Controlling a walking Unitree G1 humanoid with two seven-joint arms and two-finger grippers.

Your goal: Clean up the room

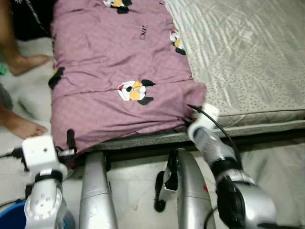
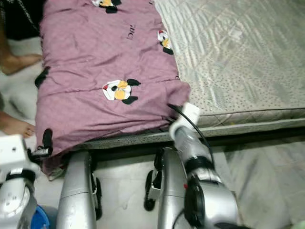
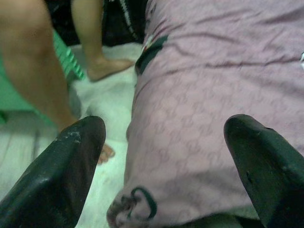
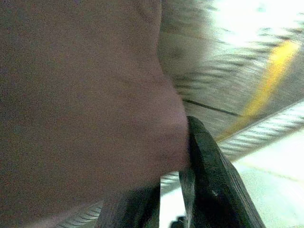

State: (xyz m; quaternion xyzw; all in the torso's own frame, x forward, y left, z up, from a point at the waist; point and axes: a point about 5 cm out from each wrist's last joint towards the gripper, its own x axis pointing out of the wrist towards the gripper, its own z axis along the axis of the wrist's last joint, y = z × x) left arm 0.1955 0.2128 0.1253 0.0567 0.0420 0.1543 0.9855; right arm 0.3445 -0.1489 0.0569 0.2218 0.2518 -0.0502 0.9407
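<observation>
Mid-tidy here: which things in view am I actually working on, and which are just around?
Job:
purple blanket
left gripper, open at the blanket's corner
right gripper, at its other corner
mattress

Around:
person's feet
blue bucket

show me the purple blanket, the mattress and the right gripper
purple blanket (image 1: 105, 62), left eye view, flat middle of the cloth.
mattress (image 1: 248, 57), left eye view, bare quilted top.
right gripper (image 4: 190, 156), right wrist view, fingers at blanket's corner.

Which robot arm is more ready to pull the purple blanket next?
Probably the right. The right gripper is already at the blanket's near corner, with cloth pressed against its fingers in the wrist view. The left gripper is open at the other corner, holding nothing.
</observation>
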